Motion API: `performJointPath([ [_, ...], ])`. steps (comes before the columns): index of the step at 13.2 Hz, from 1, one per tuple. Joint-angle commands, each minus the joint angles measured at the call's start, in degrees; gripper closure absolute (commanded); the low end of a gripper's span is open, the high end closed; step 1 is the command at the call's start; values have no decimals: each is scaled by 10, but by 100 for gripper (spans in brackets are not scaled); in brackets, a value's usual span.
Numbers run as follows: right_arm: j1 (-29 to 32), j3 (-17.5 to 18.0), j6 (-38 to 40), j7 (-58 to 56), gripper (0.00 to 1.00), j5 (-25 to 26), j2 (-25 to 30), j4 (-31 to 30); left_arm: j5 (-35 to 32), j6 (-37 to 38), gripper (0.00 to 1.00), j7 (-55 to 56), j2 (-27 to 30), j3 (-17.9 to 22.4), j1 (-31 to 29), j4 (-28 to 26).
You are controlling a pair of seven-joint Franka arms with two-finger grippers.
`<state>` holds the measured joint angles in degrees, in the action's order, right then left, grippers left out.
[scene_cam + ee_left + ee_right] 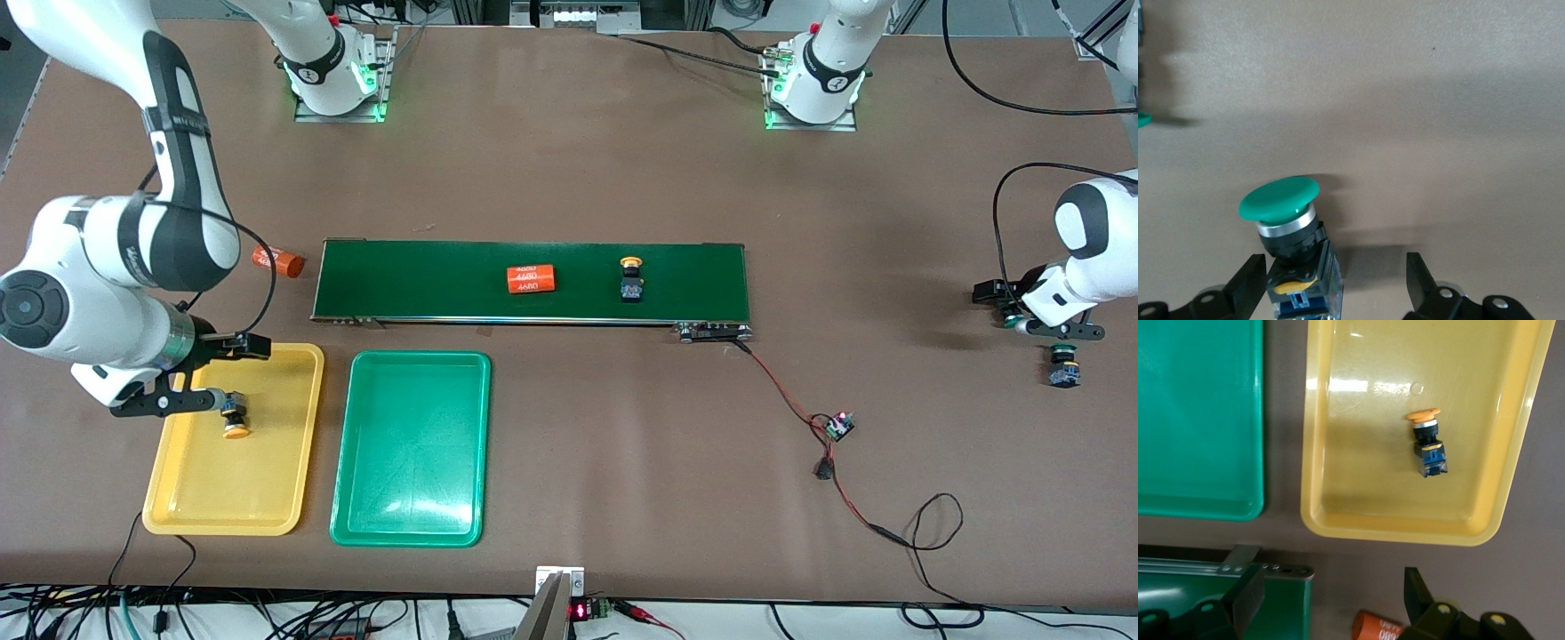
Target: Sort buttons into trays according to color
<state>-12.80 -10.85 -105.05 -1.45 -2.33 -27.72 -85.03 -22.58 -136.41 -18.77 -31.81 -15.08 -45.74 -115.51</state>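
Robotics laboratory or test cell. Evidence: two white robot arms bolted on metal base plates (336, 105) at twelve o'clock of a brown matte table (569, 178); loose black cabling (925, 533) at five o'clock; small dark-green conveyor belt (444, 280) centrally.

Green tray (411, 449) lies bare; one button (236, 418) occupies yellow tray (298, 444)

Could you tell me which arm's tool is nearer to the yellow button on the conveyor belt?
Right. The right tool hangs open over the yellow tray, just off the belt's end. The left tool is open around a green button, well past the belt's other end from the yellow button.
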Motion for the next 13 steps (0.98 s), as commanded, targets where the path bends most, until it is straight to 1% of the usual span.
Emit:
performJointPath([
  [1, 6, 14, 41, 37, 6, -7, 35, 5, -15, 3, 4, -6, 3, 8, -1, -2],
  [2, 8, 15, 55, 39, 5, -7, 44, 6, -15, 3, 4, -12, 3, 8, -2, -2],
  [3, 8, 15, 69, 40, 5, -7, 56, 7, -15, 3, 11, -22, 2, 9, -2, -2],
  [4, 10, 15, 75, 40, 5, -7, 69, 10, -15, 3, 23, -41, 2, 13, -2, -2],
  [5, 15, 20, 88, 46, 1, -14, 81, 12, -15, 3, 44, -50, 2, 14, -2, -2],
  [6, 29, 34, 101, 62, 0, -21, 90, 13, -15, 3, 66, -52, 2, 13, -2, -2],
  [7, 50, 62, 110, 70, 0, -21, 101, 13, -15, 3, 83, -53, 2, 14, -2, -2],
  [8, 65, 78, 113, 77, 0, -21, 110, 12, -15, 3, 97, -53, 1, 14, -1, -2],
  [9, 68, 81, 115, 77, 0, -21, 117, 13, -15, 3, 100, -53, 0, 14, -1, -2],
  [11, 79, 84, 135, 77, 0, -20, 136, 13, -16, 3, 100, -83, 0, 14, -1, -2],
  [13, 98, 93, 143, 73, 0, -19, 151, 12, -16, 3, 100, -90, 4, 13, 1, -1],
])
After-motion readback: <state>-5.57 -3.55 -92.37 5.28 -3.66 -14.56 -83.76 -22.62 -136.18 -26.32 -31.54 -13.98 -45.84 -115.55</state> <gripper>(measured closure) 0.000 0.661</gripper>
